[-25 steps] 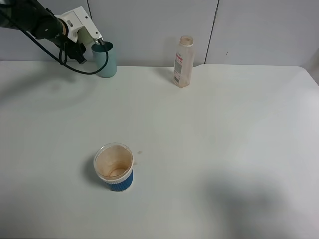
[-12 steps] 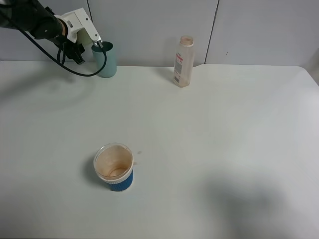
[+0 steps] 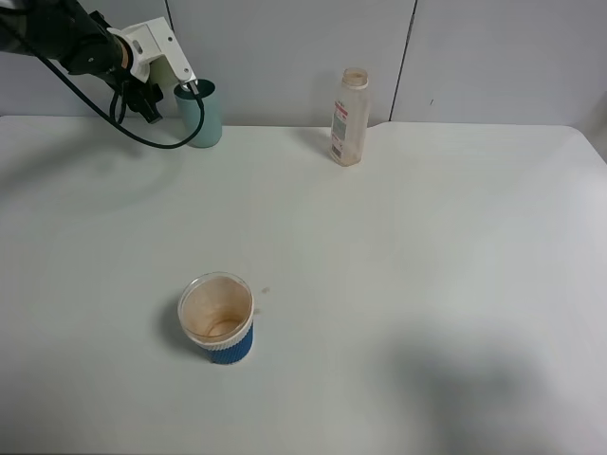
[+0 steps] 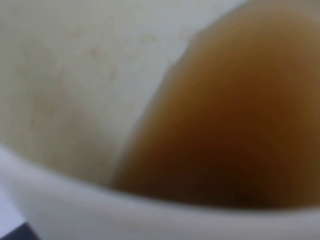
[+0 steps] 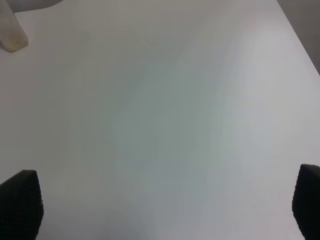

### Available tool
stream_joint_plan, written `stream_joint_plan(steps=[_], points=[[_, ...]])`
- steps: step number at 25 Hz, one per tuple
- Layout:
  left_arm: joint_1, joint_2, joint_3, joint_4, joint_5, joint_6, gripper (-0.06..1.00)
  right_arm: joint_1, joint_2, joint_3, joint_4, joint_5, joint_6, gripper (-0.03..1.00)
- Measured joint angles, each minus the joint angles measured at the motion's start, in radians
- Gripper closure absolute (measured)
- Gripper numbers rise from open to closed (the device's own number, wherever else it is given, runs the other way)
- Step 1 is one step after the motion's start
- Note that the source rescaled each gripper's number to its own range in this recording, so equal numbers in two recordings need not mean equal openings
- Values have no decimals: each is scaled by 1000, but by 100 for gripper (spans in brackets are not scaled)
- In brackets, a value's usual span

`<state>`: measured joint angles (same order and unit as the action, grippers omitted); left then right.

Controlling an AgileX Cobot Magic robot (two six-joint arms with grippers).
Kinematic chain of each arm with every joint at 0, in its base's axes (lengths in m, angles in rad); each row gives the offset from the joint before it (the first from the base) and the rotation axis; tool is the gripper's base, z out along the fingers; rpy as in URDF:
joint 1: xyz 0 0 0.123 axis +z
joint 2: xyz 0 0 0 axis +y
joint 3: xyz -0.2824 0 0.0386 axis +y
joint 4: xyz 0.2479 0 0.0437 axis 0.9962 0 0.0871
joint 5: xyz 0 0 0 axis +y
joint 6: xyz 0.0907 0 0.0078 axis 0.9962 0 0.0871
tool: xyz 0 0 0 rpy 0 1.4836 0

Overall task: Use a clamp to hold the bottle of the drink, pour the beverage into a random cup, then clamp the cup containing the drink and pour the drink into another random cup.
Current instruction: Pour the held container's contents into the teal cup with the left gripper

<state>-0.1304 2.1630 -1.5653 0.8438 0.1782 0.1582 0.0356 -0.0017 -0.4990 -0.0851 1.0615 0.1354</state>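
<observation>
My left gripper (image 3: 188, 85) is at the far left of the table, shut on the cup containing the drink (image 4: 75, 80), and holds it tipped against the rim of the teal cup (image 3: 202, 118). The left wrist view is filled by this pale cup's inside, with the brown beverage (image 4: 235, 110) pooled toward its lip. Further right along the back wall, the bottle (image 3: 349, 116) stands upright and uncapped. My right gripper (image 5: 164, 205) is open over bare table, out of the exterior view; the bottle's base (image 5: 10, 35) shows at the edge of its view.
A short stained cup with a blue ribbed sleeve (image 3: 217, 318) stands in the near left part of the white table (image 3: 427, 284). A grey panelled wall runs right behind the teal cup and the bottle. A black cable loops down from the left arm beside the teal cup.
The left wrist has rolled a little further, tipping the held cup more toward the teal cup. The bottle, the blue-sleeved cup and the right gripper have not moved.
</observation>
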Motion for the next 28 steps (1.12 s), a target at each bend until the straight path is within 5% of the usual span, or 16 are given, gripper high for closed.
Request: stream_joint_plan(steps=[28], points=[[-12, 15, -44, 39, 13, 38, 92, 0, 0, 0, 0, 0, 0, -3]])
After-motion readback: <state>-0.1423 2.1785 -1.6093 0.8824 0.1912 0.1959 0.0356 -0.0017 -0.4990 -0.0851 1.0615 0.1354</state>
